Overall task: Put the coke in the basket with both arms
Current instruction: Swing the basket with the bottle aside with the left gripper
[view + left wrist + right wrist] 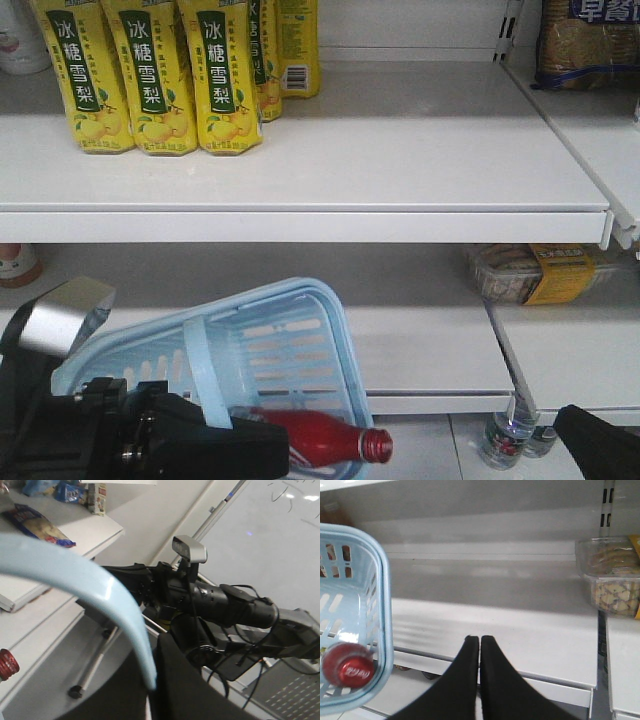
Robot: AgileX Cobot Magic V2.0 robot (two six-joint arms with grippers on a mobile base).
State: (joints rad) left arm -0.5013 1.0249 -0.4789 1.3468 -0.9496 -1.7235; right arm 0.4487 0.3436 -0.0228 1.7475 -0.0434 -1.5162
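Note:
The light blue basket (290, 330) hangs tilted in front of the lower shelf, low and left in the front view. My left gripper (215, 428) is shut on its loop handle (205, 375); the handle (100, 587) arcs across the left wrist view into the black finger (200, 690). A red coke bottle (320, 442) lies inside the basket, its cap pointing right. My right gripper (479, 640) is shut and empty, to the right of the basket (380, 610) and apart from it. The coke's red cap (347, 666) sticks out past the basket's rim.
Yellow drink bottles (150, 80) stand on the upper shelf, whose front edge (300, 225) juts out above the basket. Packs of biscuits (535, 272) lie on the lower shelf at right. A small clear bottle (505, 440) stands on the floor beside the right arm (600, 445).

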